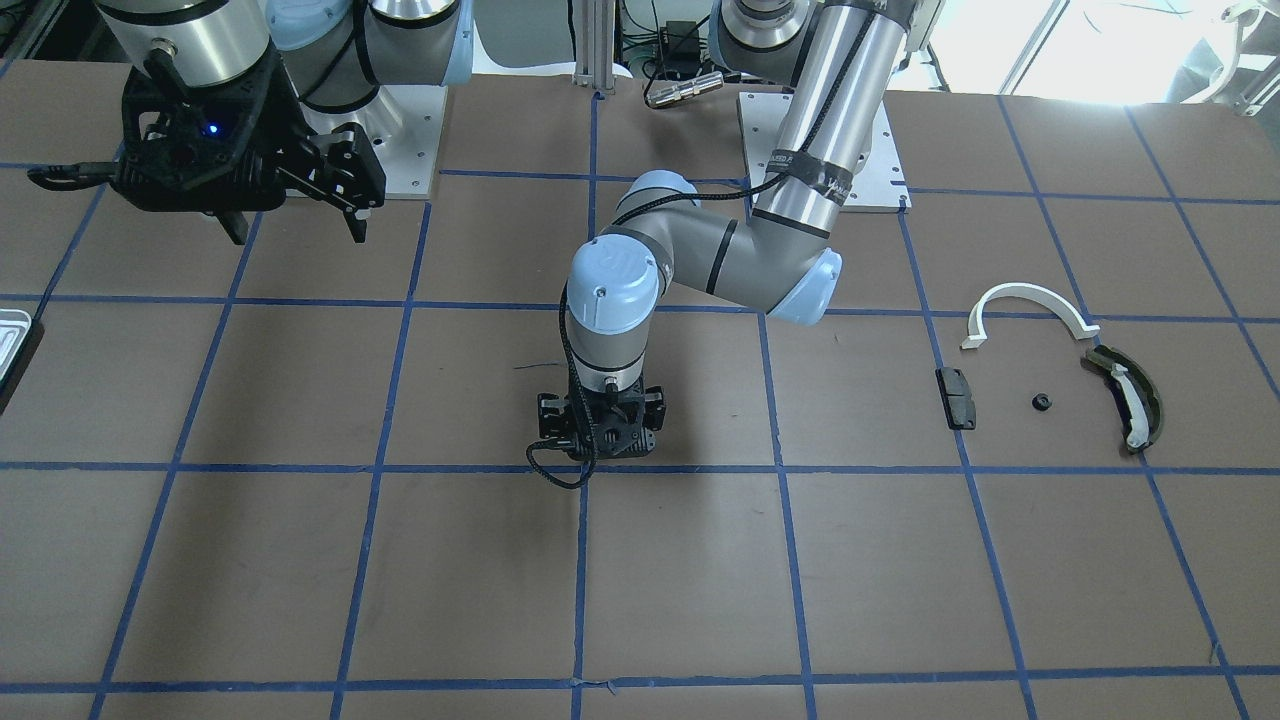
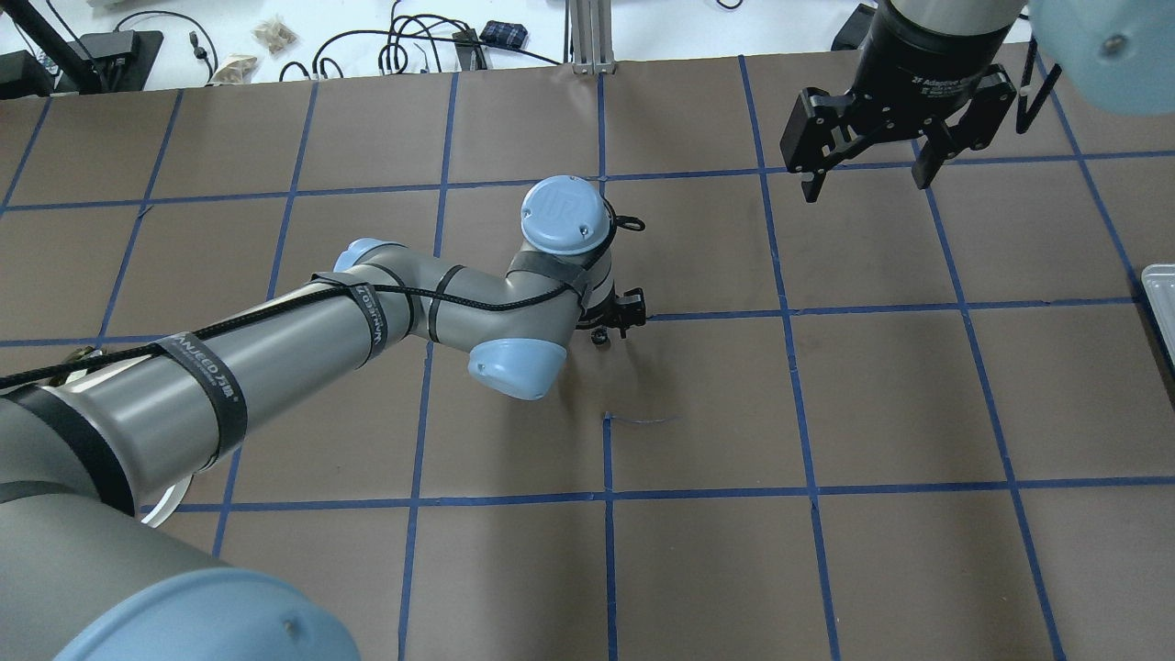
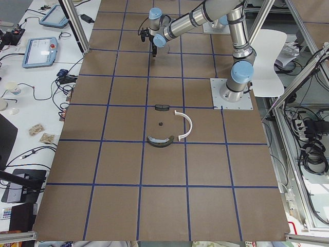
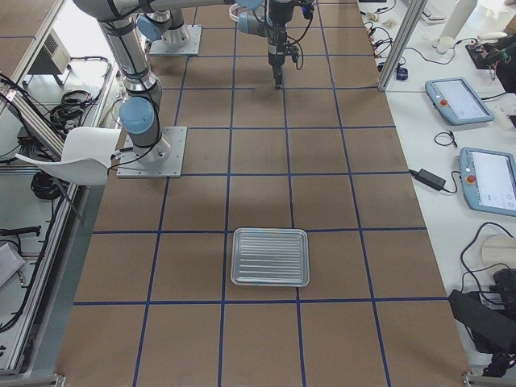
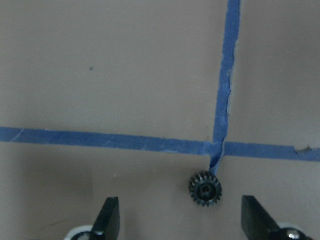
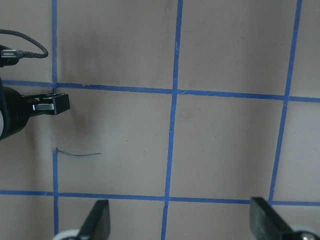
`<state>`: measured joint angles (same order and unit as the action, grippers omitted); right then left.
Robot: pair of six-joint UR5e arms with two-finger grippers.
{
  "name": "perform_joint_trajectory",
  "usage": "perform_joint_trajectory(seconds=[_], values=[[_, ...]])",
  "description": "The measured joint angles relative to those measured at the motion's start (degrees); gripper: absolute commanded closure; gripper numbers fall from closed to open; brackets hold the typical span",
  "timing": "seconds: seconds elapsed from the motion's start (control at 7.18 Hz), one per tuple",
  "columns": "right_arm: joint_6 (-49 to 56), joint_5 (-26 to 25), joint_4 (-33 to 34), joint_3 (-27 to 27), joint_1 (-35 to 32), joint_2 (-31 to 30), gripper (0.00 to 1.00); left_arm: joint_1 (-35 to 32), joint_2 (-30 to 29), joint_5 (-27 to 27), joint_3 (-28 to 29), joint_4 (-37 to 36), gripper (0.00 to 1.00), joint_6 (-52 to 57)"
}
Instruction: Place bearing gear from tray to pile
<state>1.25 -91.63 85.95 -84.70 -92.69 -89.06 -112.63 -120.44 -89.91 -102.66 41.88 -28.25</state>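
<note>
A small black bearing gear [image 5: 205,188] lies on the brown table at a blue tape crossing. It also shows in the overhead view [image 2: 600,338]. My left gripper [image 5: 181,222] is open and low over the table, and the gear sits between its fingertips, nearer the right one. It grips nothing. The tray [image 4: 270,256] is silver and ridged, with nothing showing in it; a corner shows in the front view [image 1: 10,335]. The pile holds a white half-ring [image 1: 1030,305], an olive curved piece [image 1: 1130,395] and a black block [image 1: 955,397]. My right gripper [image 2: 863,179] is open, empty and raised.
A small black part [image 1: 1042,402] lies among the pile pieces. The left arm's forearm [image 1: 800,280] stretches across the table's middle. A thin dark scrap [image 2: 643,420] lies near the gear. Both arm base plates [image 1: 820,140] stand at the robot's edge.
</note>
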Motion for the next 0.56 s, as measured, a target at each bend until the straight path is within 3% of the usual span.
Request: perform_joint_trajectory(seconds=[0.28, 0.56], values=[[0.3, -0.5, 1.8, -1.2, -0.1, -1.2, 0.0, -0.6, -1.1, 0.0, 0.2, -1.2, 0.89, -0.6], [3.3, -0.9, 2.1, -1.4, -0.2, -1.5, 0.0, -1.1, -1.2, 0.0, 0.2, -0.9, 1.0, -0.9]])
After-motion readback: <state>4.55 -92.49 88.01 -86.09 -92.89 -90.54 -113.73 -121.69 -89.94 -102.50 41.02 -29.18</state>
